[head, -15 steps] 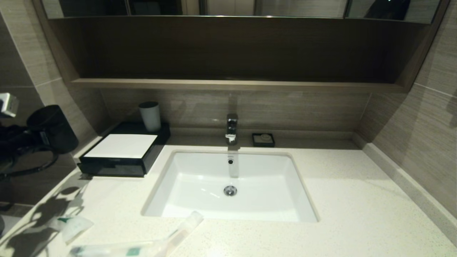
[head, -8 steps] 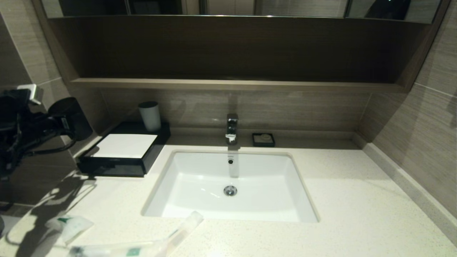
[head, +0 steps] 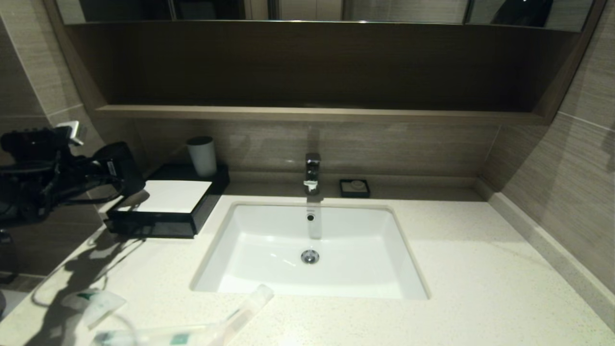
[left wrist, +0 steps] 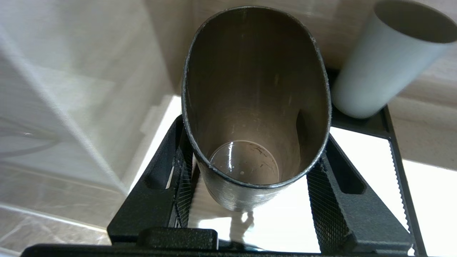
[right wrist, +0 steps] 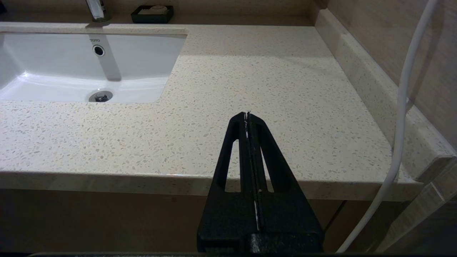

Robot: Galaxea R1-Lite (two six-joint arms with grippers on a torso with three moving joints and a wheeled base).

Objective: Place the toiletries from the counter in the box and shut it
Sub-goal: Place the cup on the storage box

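Head camera above sink (head: 310, 250), wrists closer

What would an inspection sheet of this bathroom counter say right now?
Surface: speckled counter with white sink.
Job's things: black box, white top, back left; toiletry packets at near left edge.
Clutter: pale cup on box's back part; soap dish by faucet.
Grippers: left gripper holds dark cup over box; right gripper empty, jaws shut, at counter's front edge.
Cables: white cable beside right gripper; black cables at left arm.
Surroundings: tiled walls, wooden shelf above.
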